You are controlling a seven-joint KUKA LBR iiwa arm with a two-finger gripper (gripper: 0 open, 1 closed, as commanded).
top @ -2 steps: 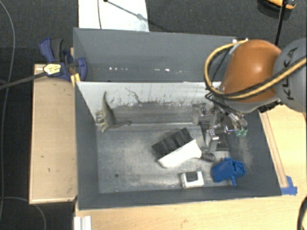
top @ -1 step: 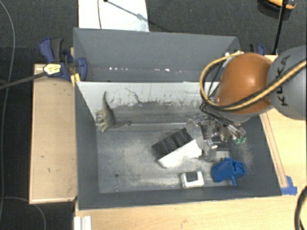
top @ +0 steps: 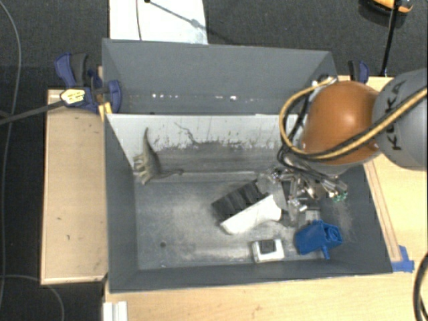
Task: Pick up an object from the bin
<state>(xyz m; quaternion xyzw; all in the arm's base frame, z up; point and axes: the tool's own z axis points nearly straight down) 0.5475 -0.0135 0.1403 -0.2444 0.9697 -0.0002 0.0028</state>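
My gripper (top: 296, 200) hangs low over the right part of the bin floor, under the orange wrist cover. Just left of it lies a white object (top: 250, 217) with a black ribbed piece (top: 236, 200) resting along its upper side. A blue plastic thing (top: 317, 238) lies directly below the gripper, near the front right corner. A small white square block with a dark face (top: 267, 249) sits at the front wall, left of the blue thing. I cannot make out whether anything is between the fingers.
A grey-green toy dinosaur (top: 143, 160) leans in the back left corner of the bin. The arm comes in from the right over the bin's right wall. The left half of the floor holds nothing else.
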